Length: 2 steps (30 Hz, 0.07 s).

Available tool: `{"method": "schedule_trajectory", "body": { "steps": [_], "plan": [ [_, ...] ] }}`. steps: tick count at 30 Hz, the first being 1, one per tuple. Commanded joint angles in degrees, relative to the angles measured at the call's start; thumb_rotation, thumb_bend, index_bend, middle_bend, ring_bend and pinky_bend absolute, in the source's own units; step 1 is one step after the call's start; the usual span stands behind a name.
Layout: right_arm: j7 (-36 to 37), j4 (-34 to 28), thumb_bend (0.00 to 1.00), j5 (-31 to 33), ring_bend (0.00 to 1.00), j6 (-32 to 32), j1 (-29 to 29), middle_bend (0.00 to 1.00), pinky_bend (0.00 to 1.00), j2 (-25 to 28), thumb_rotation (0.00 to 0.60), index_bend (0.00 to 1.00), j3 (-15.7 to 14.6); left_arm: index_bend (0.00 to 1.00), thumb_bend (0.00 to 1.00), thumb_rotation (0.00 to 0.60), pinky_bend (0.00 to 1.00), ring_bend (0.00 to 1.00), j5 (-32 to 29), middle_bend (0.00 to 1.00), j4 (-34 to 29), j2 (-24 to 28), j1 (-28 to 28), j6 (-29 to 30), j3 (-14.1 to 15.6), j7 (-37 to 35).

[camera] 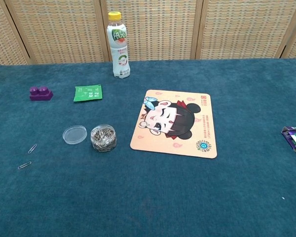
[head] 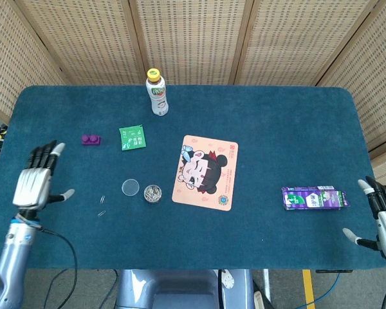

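Note:
My left hand (head: 36,179) hovers open over the table's left edge in the head view, fingers spread, holding nothing; the chest view does not show it. My right hand (head: 383,219) hangs open at the front right corner, beside the purple box (head: 314,197). A small clear jar of paper clips (camera: 103,138) stands uncovered left of the cartoon mouse pad (camera: 173,122). Its clear round lid (camera: 74,134) lies flat just to the jar's left. Two loose paper clips (camera: 28,156) lie on the cloth further left.
A yellow-capped drink bottle (head: 157,92) stands at the back. A green sachet (head: 132,137) and a purple toy brick (head: 90,140) lie at the left middle. The blue cloth table (head: 270,129) is backed by wicker screens.

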Motion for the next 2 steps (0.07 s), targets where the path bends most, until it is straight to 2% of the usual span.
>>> {"method": "schedule_trajectory", "body": {
  "steps": [1,2],
  "plan": [
    [-0.47,-0.16,0.00,-0.34,0.00,0.21,-0.08,0.00,0.00,-0.06,0.600,0.01,-0.12,0.00,0.00,0.600,0.00,0.00,0.30,0.00,-3.65,5.28,7.61,6.85,3.14,-4.44],
    [-0.80,-0.27,0.00,-0.57,0.00,0.30,-0.09,0.00,0.00,-0.12,0.600,0.01,-0.20,0.00,0.00,0.600,0.00,0.00,0.83,0.00,-3.79,5.92,8.86,7.80,3.71,-4.97]
  ]
}}
